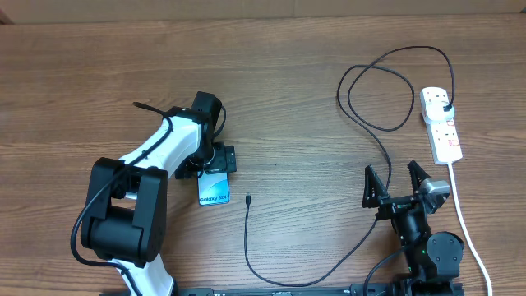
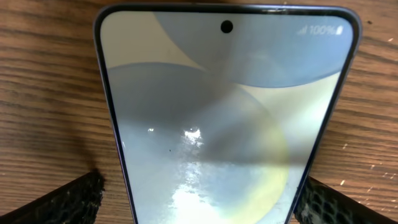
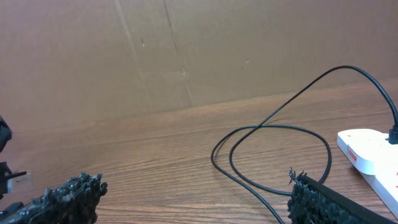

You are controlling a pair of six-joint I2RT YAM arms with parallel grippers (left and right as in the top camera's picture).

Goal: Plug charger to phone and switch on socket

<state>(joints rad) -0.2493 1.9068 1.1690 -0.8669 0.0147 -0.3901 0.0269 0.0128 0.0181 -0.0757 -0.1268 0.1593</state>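
Observation:
The phone (image 1: pixel 214 192) lies flat on the wooden table, its lit screen filling the left wrist view (image 2: pixel 224 124). My left gripper (image 1: pixel 215 159) hovers over its far end, open. Its fingers (image 2: pixel 68 202) stand on either side of the phone with a gap on the left. The charger's connector tip (image 1: pixel 248 198) lies loose just right of the phone. Its black cable (image 1: pixel 386 148) loops across the table (image 3: pixel 280 130) to a plug (image 1: pixel 446 108) in the white socket (image 1: pixel 440 123). My right gripper (image 1: pixel 391 169) stands open and empty (image 3: pixel 193 199) beside the cable, left of the socket (image 3: pixel 373 152).
The socket's thick white cord (image 1: pixel 464 218) runs down the right side, past the right arm's base. A brown cardboard wall (image 3: pixel 186 50) stands behind the table. The cable sags toward the front edge (image 1: pixel 271 284) between the two arms.

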